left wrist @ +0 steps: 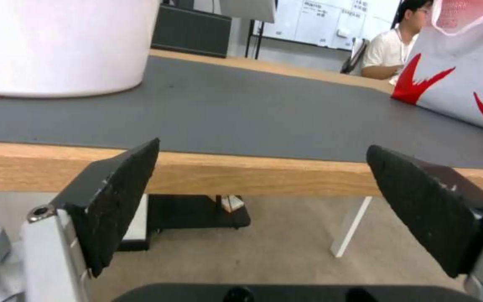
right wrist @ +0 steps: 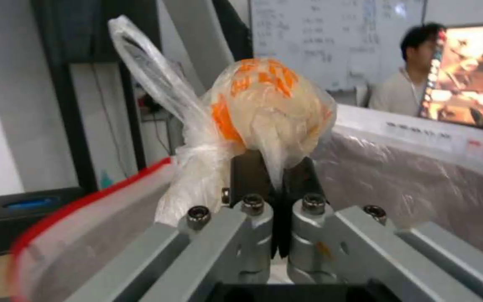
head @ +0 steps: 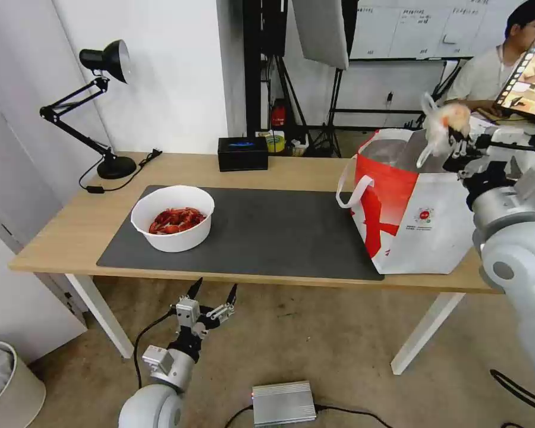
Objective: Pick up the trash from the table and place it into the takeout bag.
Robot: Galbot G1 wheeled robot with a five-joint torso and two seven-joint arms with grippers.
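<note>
Right gripper (right wrist: 275, 176) pinches the wrapped lump (right wrist: 264, 109) above the open takeout bag (head: 410, 232); its wrist view shows the foil lining. Left gripper (head: 213, 292) spread wide, empty, below the table (head: 59, 232) edge. Bowl (head: 172, 217) on the mat (head: 267, 232).

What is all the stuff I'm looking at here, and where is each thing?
Table: one, light wood, white legs, across the room.
Mat: one, dark grey, on the table.
Bowl: one, white, holding red shells, on the mat's left part.
Takeout bag: one, white and red, foil-lined, at the table's right end.
Wrapped lump: one, beige in clear plastic, held above the bag's opening.
Lamp: one, black, far left of the table.
Box: one, black, at the table's back edge.
Left gripper: fingers apart, below the table's front edge.
Right gripper: shut on the lump.
</note>
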